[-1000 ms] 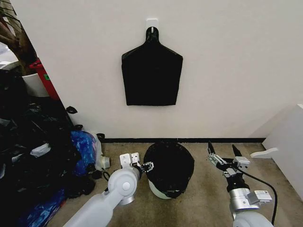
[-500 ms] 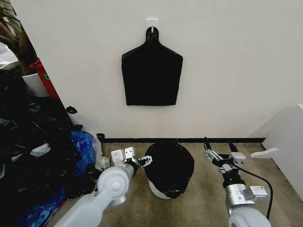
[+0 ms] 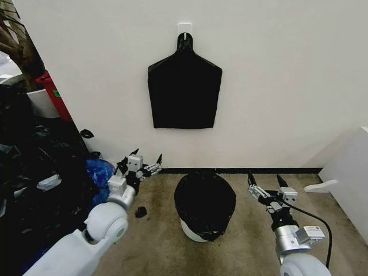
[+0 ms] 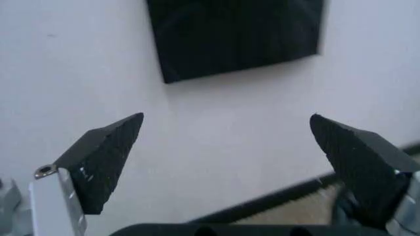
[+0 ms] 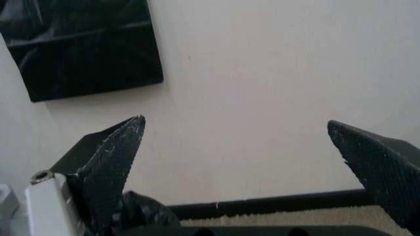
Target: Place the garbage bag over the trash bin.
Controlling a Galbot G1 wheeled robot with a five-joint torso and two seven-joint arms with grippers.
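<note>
The garbage bag, glossy and wrinkled black plastic, lies over the top of the trash bin and hangs down its sides. Only the white base of the bin shows below it. My left gripper is open, raised to the left of the bin near the wall and apart from the bag. My right gripper is open to the right of the bin, also apart from it. In the left wrist view the open left gripper faces the wall. The right wrist view shows the open right gripper and a bit of the bag.
A flat black bundle hangs on the wall above the bin. A blue plastic bag and a heap of black bags lie at the left. White furniture stands at the right. A small black object lies on the floor.
My left gripper has left the bin's left rim and risen leftward toward the wall. My right gripper has barely moved. The bag stays on the bin.
</note>
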